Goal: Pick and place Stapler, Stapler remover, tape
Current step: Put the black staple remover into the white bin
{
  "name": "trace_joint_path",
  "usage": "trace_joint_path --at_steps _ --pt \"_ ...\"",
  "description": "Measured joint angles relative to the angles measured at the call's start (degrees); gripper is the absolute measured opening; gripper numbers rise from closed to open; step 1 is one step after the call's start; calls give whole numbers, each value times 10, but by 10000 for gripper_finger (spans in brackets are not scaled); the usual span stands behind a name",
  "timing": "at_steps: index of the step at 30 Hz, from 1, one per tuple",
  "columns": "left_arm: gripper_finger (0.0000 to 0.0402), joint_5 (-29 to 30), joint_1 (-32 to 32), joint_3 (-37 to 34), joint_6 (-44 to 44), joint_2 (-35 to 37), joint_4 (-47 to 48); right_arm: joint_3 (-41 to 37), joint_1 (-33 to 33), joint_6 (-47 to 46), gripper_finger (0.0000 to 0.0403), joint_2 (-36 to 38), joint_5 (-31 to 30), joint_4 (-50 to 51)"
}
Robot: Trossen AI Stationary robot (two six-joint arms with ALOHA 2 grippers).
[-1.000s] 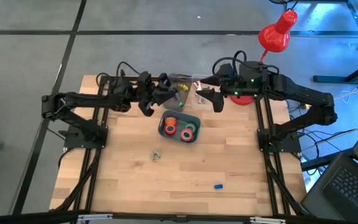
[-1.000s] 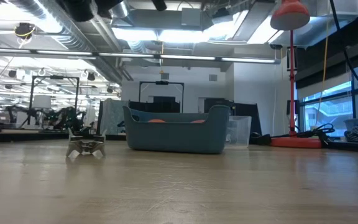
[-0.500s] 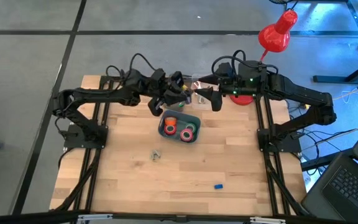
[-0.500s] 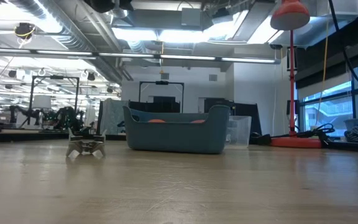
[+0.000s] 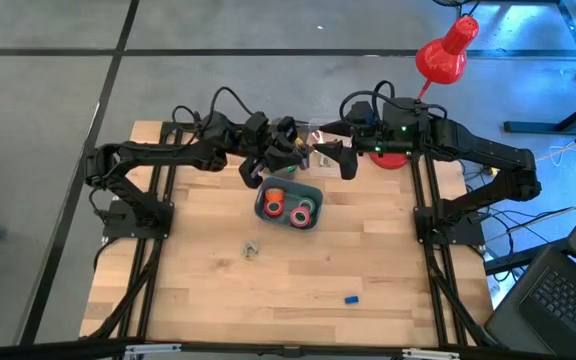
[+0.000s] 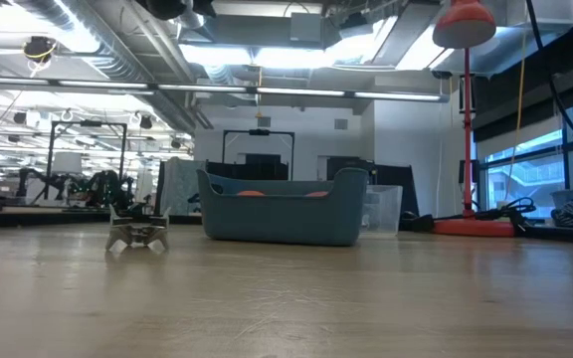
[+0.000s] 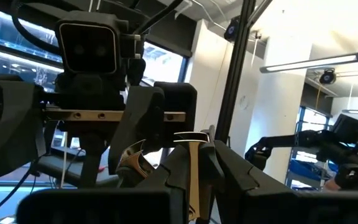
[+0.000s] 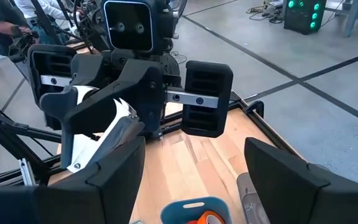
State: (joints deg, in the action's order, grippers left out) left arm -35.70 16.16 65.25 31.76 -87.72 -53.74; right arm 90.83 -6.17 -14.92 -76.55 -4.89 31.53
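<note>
While three tape rolls (image 5: 290, 207) fill the bin (image 5: 313, 190), left gripper (image 5: 295, 148) pinches a stapler remover (image 8: 124, 127); right gripper (image 5: 340, 158) gapes empty

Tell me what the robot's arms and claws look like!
Both arms are dark, nearly black, built from jointed links with black cables looping off them. The left gripper has chunky black fingers on a silver rail, below a boxy camera. The right gripper looks the same, and green lights glow on its arm.

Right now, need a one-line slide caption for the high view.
Both arms meet above the table's far edge, behind a blue bin of tape rolls; a stapler remover lies on the wooden table.
</note>
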Motion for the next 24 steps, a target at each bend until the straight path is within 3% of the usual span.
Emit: trace_joint_path --at_steps 24 --pt "33 -20 24 1 -12 0 -1 0 -1 -27 276 0 2 -17"
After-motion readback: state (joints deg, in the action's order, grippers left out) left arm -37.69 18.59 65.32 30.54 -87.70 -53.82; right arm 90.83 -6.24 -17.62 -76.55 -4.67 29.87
